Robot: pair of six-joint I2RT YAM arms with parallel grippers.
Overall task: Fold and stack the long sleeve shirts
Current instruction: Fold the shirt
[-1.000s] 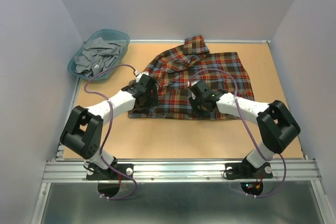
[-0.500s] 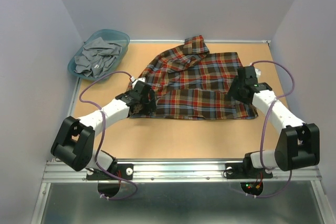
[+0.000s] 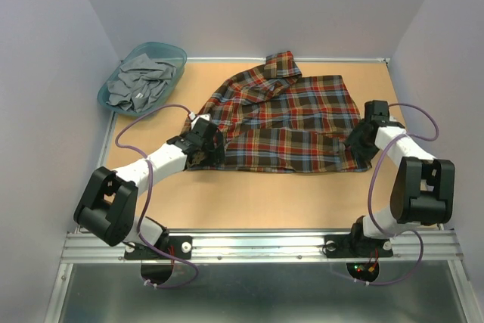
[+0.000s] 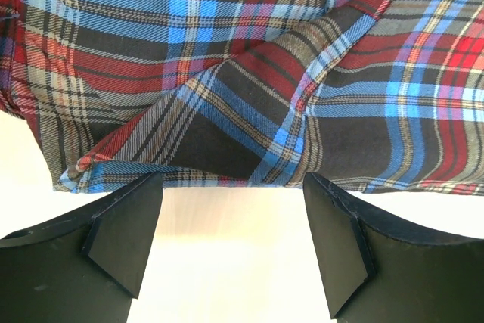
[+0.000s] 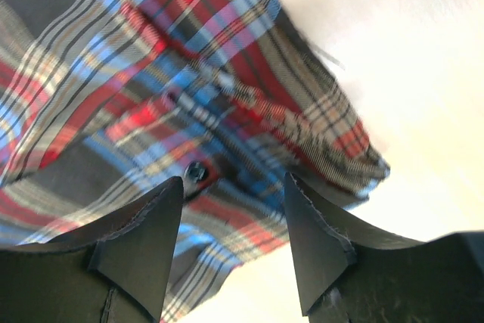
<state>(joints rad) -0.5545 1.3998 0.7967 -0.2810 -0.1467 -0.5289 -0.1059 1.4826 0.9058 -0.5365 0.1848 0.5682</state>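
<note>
One long sleeve shirt [image 3: 283,119], red, brown, navy and yellow plaid, lies spread on the table with its collar toward the back. My left gripper [image 3: 206,149] is open at the shirt's front left corner. In the left wrist view the gripper [image 4: 231,240] is empty over bare table, with the shirt's hem [image 4: 249,104] just beyond its fingertips. My right gripper [image 3: 360,143] is open at the shirt's front right corner. In the right wrist view the gripper [image 5: 231,243] is low over a buttoned plaid edge [image 5: 227,111] and holds nothing.
A teal plastic basket [image 3: 175,54] stands at the back left corner with crumpled grey cloth [image 3: 140,81] in it. Grey walls close in the left, back and right sides. The tan table [image 3: 265,198] runs between the shirt and the arm bases.
My right gripper has swung from the shirt's middle out to its front right corner. My left gripper has drawn back a little to the front left corner. The shirt lies flatter.
</note>
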